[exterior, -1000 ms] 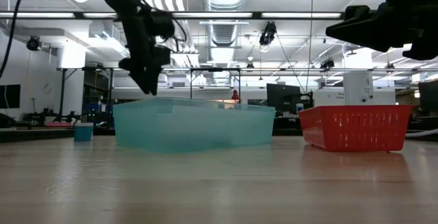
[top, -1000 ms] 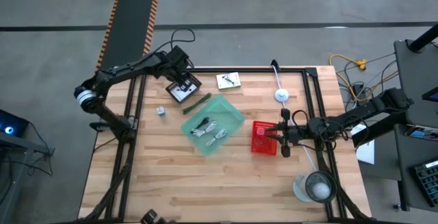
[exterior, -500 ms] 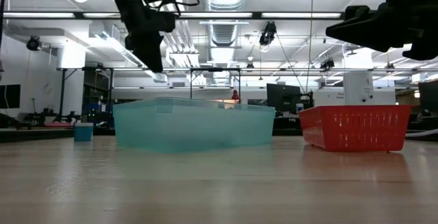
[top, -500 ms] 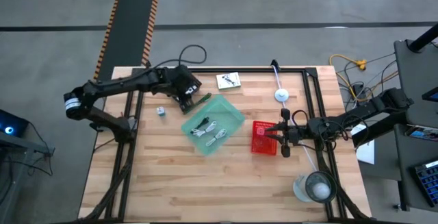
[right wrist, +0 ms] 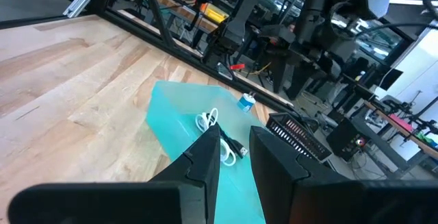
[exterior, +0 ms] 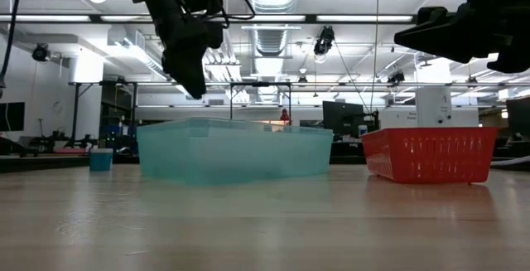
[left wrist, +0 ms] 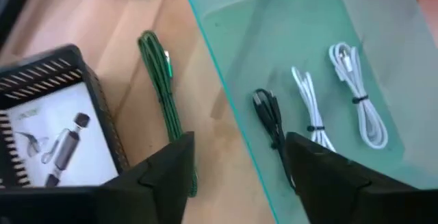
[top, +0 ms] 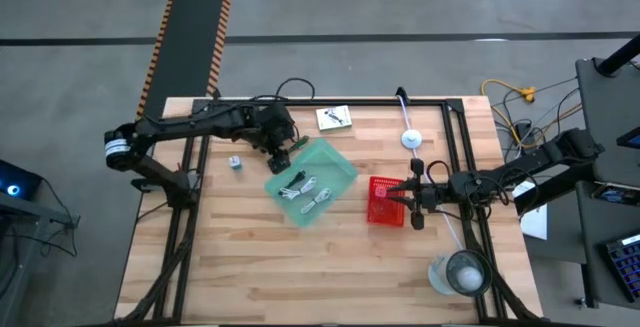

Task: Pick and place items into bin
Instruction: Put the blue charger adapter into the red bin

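The translucent teal bin [top: 336, 163] [exterior: 236, 151] stands mid-table and holds two coiled white cables [left wrist: 356, 94] [top: 318, 197] and a black cable [left wrist: 270, 118]. A green coiled cable [left wrist: 161, 73] [top: 297, 145] lies on the wood along the bin's far-left rim. My left gripper [top: 281, 153] [exterior: 197, 89] [left wrist: 239, 183] hovers open above that rim and the green cable, holding nothing. My right gripper [top: 413, 199] [right wrist: 236, 159] waits at the red basket's [top: 383, 202] right side, its fingers a narrow gap apart and empty.
A black tray with a printed packet [left wrist: 48, 131] sits left of the green cable. A white packet [top: 334, 118] lies near the far edge, and a small blue object [top: 234, 164] [exterior: 100, 160] is left of the bin. A clear cup [top: 460, 272] stands near-right. Bare wood fills the near side.
My left gripper has left the black tray and moved toward the table's right and near side, to the bin's far-left rim, rising as it went. My right arm has kept still.
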Robot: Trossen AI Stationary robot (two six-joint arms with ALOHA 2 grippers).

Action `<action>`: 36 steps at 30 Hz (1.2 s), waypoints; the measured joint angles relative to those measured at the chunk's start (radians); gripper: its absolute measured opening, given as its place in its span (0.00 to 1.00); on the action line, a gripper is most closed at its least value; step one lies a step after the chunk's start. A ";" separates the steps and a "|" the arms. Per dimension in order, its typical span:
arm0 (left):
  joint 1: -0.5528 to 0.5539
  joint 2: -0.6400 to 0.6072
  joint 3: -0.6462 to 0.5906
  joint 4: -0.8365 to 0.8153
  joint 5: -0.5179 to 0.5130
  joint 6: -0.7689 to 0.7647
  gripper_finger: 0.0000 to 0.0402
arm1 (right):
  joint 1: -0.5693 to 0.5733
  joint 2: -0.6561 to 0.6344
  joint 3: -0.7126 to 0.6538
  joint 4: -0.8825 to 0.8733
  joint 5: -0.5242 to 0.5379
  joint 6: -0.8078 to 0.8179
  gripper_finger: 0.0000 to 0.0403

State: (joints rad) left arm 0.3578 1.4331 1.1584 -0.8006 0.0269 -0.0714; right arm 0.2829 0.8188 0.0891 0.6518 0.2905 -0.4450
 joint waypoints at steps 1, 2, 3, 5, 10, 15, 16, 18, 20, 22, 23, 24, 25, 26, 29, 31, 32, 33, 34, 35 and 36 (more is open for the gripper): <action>-0.002 0.007 0.000 -0.006 0.001 0.000 0.57 | 0.000 0.000 0.000 -0.001 0.000 0.000 0.17; -0.004 0.013 0.000 -0.018 0.001 0.001 0.60 | 0.000 0.000 0.000 -0.003 0.000 0.000 0.17; -0.005 0.019 0.000 -0.040 0.001 0.001 0.63 | 0.000 0.000 0.000 -0.006 0.000 0.000 0.17; -0.008 0.033 0.000 -0.099 0.001 0.000 0.68 | 0.000 0.000 0.000 -0.008 0.000 0.000 0.17; -0.024 0.072 -0.002 -0.259 -0.001 -0.030 0.72 | 0.000 0.000 0.000 -0.011 0.000 0.000 0.17; -0.029 0.117 -0.003 -0.425 -0.048 -0.054 0.72 | 0.000 0.000 0.000 -0.013 0.000 0.000 0.17; -0.028 0.124 -0.003 -0.452 -0.080 -0.054 0.72 | 0.000 0.000 0.000 -0.013 0.000 0.000 0.17; -0.028 0.133 -0.003 -0.487 -0.134 -0.053 0.72 | 0.000 0.000 0.000 -0.013 0.000 0.000 0.17; -0.028 0.136 -0.003 -0.500 -0.187 -0.052 0.72 | 0.000 0.000 0.000 -0.013 0.000 0.000 0.17; -0.028 0.136 -0.003 -0.501 -0.227 -0.032 0.72 | 0.000 0.000 0.000 -0.013 0.000 0.000 0.17; -0.028 0.136 -0.004 -0.500 -0.242 -0.025 0.72 | 0.000 0.000 0.000 -0.012 0.000 0.000 0.17; -0.028 0.136 -0.007 -0.501 -0.248 -0.016 0.72 | 0.000 0.000 0.000 -0.013 0.000 0.000 0.17; -0.028 0.136 -0.008 -0.502 -0.247 0.001 0.72 | 0.000 0.000 0.000 -0.013 0.000 0.000 0.17; -0.025 0.136 -0.013 -0.499 -0.249 0.007 0.72 | 0.000 0.000 0.000 -0.013 0.000 0.000 0.17; -0.022 0.136 -0.047 -0.491 -0.284 0.038 0.72 | 0.000 0.000 0.000 -0.013 0.000 0.000 0.17; -0.016 0.136 -0.078 -0.484 -0.295 0.080 0.72 | 0.000 0.000 0.000 -0.013 0.000 0.000 0.17; -0.014 0.136 -0.094 -0.485 -0.295 0.084 0.72 | 0.000 0.000 0.000 -0.013 0.000 0.000 0.17; -0.012 0.136 -0.109 -0.485 -0.297 0.088 0.72 | 0.000 0.000 0.000 -0.013 0.000 0.000 0.17; -0.012 0.136 -0.123 -0.482 -0.300 0.100 0.72 | 0.000 0.000 0.000 -0.013 0.000 0.000 0.17; -0.011 0.136 -0.138 -0.482 -0.315 0.113 0.72 | 0.000 0.000 0.000 -0.013 0.000 0.000 0.17; -0.011 0.136 -0.155 -0.484 -0.345 0.127 0.72 | 0.000 0.000 0.000 -0.013 0.000 0.000 0.17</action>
State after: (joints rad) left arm 0.3470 1.5692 1.0034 -1.2845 -0.3179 0.0556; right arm 0.2829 0.8188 0.0891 0.6392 0.2905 -0.4450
